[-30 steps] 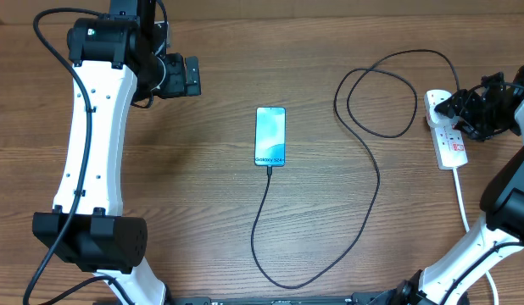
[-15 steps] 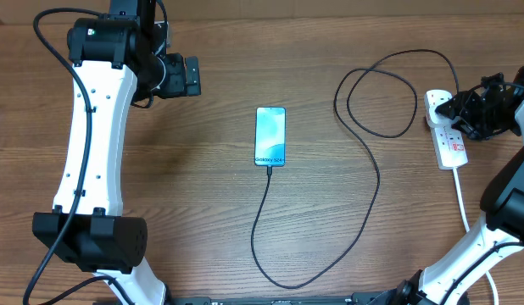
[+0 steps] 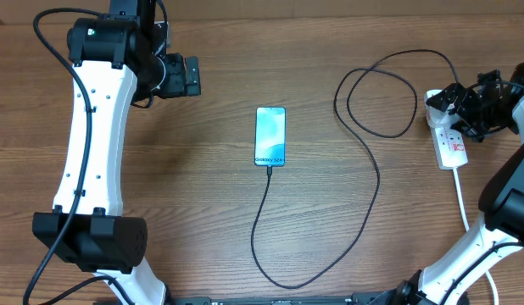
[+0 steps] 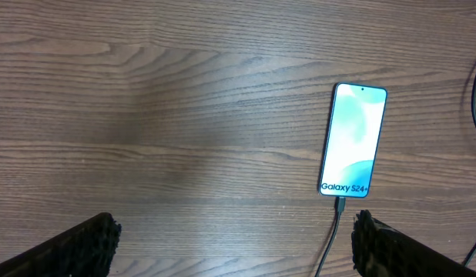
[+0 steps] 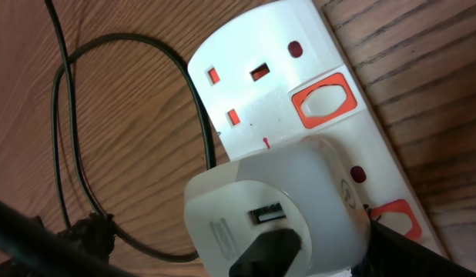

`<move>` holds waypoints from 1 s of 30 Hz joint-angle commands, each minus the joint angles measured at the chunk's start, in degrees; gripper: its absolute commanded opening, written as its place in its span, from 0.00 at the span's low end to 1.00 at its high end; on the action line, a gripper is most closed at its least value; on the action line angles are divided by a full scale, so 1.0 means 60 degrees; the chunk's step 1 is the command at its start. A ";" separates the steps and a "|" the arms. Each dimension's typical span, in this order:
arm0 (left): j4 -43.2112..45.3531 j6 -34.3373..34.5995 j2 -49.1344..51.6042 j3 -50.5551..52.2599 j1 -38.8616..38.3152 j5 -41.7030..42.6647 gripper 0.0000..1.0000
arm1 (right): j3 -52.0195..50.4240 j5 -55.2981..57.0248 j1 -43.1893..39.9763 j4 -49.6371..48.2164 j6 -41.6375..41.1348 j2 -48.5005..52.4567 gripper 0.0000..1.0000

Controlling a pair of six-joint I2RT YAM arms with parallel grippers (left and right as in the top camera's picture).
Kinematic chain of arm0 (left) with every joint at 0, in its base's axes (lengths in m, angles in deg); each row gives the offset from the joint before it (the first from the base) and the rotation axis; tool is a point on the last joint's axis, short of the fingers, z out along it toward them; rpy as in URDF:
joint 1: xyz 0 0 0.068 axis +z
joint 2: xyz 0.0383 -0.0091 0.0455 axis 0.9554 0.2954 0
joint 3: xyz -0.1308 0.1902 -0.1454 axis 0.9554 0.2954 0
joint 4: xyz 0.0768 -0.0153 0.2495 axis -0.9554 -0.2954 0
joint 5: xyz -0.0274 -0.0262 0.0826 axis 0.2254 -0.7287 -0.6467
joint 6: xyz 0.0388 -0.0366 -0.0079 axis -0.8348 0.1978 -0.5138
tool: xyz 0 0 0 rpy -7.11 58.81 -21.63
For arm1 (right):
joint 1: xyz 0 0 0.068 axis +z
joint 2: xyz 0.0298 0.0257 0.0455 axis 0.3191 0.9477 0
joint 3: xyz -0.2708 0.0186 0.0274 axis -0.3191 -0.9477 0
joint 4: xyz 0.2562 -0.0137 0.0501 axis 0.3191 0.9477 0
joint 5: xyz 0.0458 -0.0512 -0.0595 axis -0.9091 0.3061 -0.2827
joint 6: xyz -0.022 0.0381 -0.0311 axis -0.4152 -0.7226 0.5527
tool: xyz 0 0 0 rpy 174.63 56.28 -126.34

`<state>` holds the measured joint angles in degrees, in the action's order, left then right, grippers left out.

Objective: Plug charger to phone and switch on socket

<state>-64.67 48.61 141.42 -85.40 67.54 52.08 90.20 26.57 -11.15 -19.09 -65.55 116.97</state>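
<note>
The phone point(image 3: 270, 135) lies screen-up mid-table, its blue-teal screen lit; it also shows in the left wrist view point(image 4: 353, 138). The charger's black cable point(image 3: 364, 169) is plugged into the phone's near end point(image 4: 340, 206) and loops right to the socket point(image 3: 449, 140). In the right wrist view the socket point(image 5: 300, 69) carries a white adapter point(image 5: 276, 208) with the cable's black plug in it. Red-framed switches point(image 5: 323, 98) sit beside the outlets. My right gripper point(image 5: 238, 246) is open, its fingers on either side of the adapter. My left gripper point(image 4: 238, 254) is open and empty, above bare table left of the phone.
The socket's thick white cord point(image 3: 462, 199) runs toward the front right. The black cable forms a loop point(image 3: 376, 93) left of the socket and a long curve point(image 3: 283, 275) near the front edge. The left arm point(image 3: 97, 144) stands over the left side.
My right gripper has shifted slightly up and to the right over the far end of the socket. The left arm, the phone and the cable have not moved.
</note>
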 commanded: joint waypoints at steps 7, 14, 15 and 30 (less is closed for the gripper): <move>0.0044 -0.0113 0.0058 -0.0018 -0.0087 -0.0062 1.00 | -0.0076 0.1388 -0.0444 -0.0484 0.0102 0.0266 1.00; 0.0044 -0.0113 0.0058 -0.0018 -0.0087 -0.0062 1.00 | 0.0055 0.1388 -0.0455 -0.0448 0.0157 0.0266 1.00; 0.0044 -0.0113 0.0058 -0.0018 -0.0087 -0.0062 1.00 | 0.0084 0.1388 -0.0459 -0.0433 0.0157 0.0266 1.00; 0.0044 -0.0113 0.0058 -0.0018 -0.0087 -0.0062 1.00 | 0.0335 0.1639 -0.0503 -0.0229 0.0153 0.0262 1.00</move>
<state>-64.65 48.59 141.42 -85.40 67.54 52.08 90.37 26.72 -11.32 -20.14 -66.36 116.99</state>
